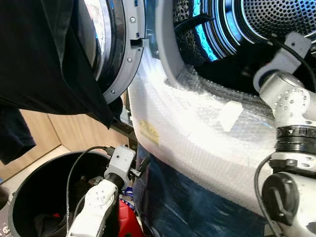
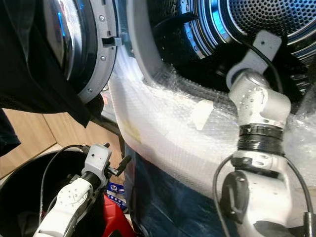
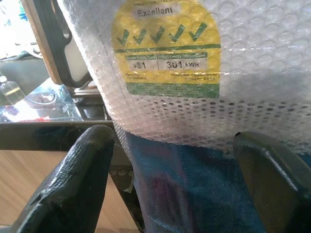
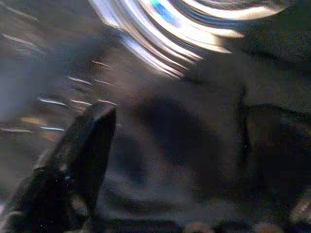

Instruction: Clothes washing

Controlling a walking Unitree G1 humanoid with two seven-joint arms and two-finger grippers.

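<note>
Access to the drum (image 1: 276, 19) is open: the washer door (image 1: 116, 49) is swung aside, with a dark garment (image 1: 44, 64) draped over it. We reach our right gripper (image 4: 175, 145) into the drum toward dark laundry (image 4: 252, 145); its grip we cannot tell. Our left gripper (image 3: 175, 160) hangs spread and empty beside the bubble-wrapped front (image 1: 197, 128), above the black basket (image 1: 19, 197).

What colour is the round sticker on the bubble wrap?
Yellow and green sticker, best in the left wrist view.
</note>
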